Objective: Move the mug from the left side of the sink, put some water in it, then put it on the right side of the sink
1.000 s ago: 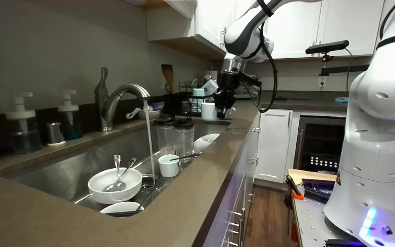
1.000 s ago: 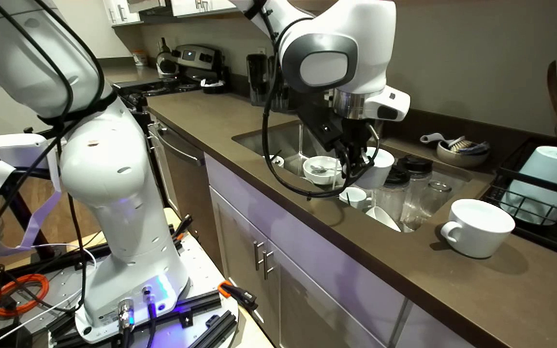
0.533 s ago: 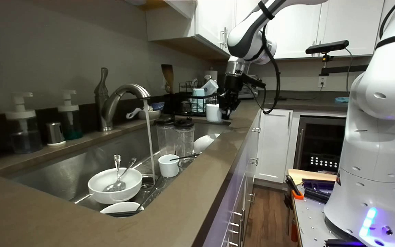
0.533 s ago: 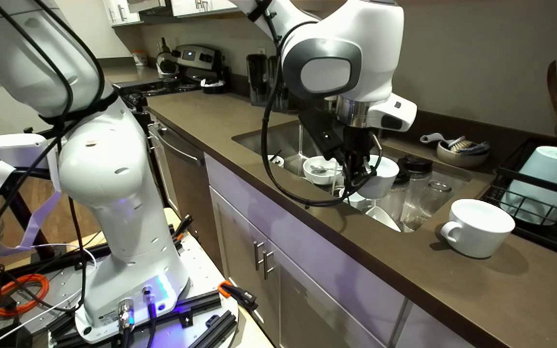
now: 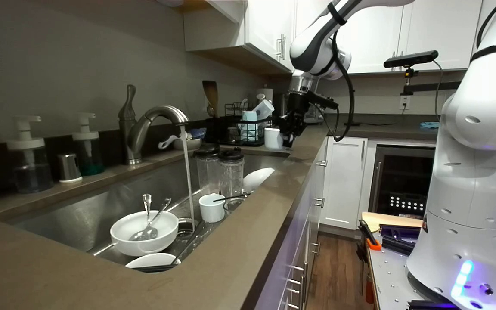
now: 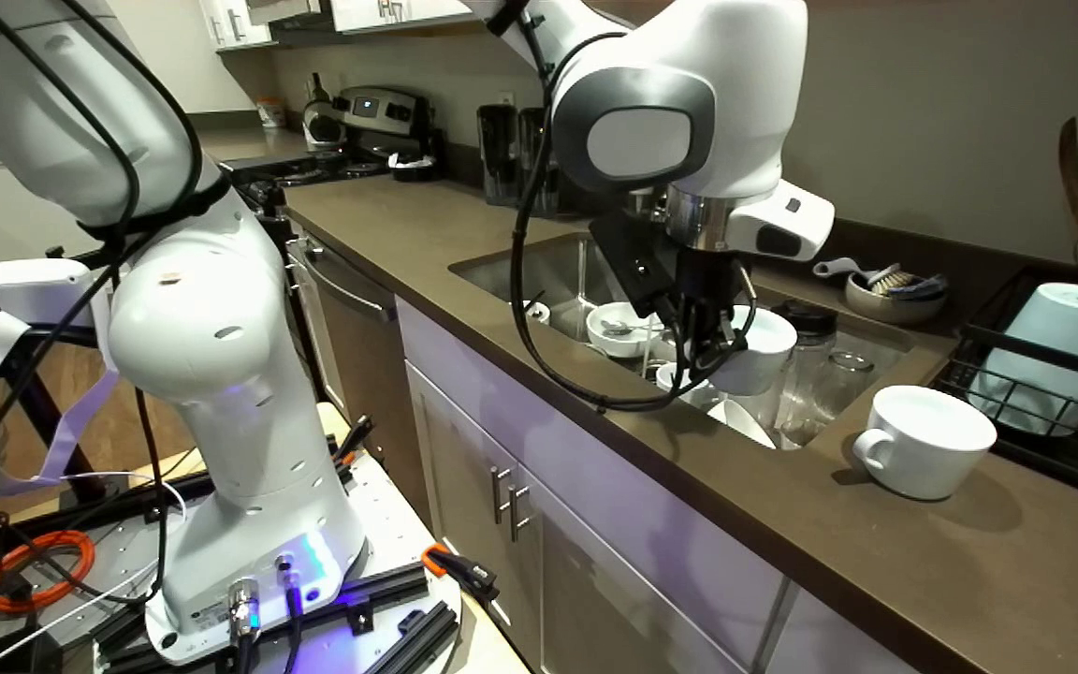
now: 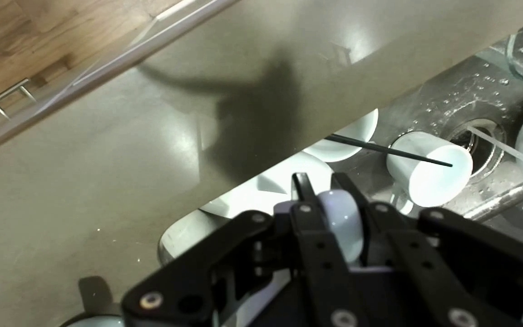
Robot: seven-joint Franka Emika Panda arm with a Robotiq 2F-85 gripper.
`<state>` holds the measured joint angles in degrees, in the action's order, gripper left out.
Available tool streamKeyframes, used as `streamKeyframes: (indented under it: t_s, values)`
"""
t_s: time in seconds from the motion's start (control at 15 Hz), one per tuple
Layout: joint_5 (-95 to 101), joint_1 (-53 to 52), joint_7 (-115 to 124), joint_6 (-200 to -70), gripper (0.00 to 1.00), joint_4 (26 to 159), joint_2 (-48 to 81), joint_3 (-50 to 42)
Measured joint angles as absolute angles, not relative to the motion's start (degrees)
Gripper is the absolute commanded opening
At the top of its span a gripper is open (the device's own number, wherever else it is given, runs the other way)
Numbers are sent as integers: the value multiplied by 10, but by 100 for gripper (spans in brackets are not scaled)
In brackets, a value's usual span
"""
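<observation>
My gripper is shut on the handle of a white mug and holds it upright above the far part of the sink. In the wrist view the handle sits between the fingers. The held mug also shows beside my gripper in an exterior view. Its inside is hidden, so I cannot tell whether it holds water. A water stream runs from the faucet into the sink. A second white mug stands on the counter beside the sink.
The sink holds a white bowl with spoons, a white cup with a black stick across it, and bottles with black lids. A dish rack stands beyond the counter mug. The counter's front edge runs below my gripper.
My gripper has carried the held mug away from the faucet, toward the end of the sink where the counter mug stands. The other things have not moved and the water keeps running.
</observation>
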<state>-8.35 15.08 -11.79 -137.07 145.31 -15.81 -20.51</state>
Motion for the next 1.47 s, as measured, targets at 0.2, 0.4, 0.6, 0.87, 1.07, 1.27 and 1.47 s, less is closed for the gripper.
streamKeyframes:
  t_s: [0.2,0.4,0.6,0.87,1.07,1.27,1.47]
  values:
    - [-84,153,-117,-1368,5,1439,-154,-209]
    - [-84,156,-117,-1351,5,1417,-144,-216]
    - [-84,158,-117,-1337,5,1397,-129,-226]
    - [-84,165,-117,-1329,5,1378,-107,-236]
    - [-84,172,-117,-1327,5,1366,-92,-239]
    - [-85,177,-117,-1325,5,1356,-80,-242]
    - [-85,181,-117,-1325,5,1349,-70,-245]
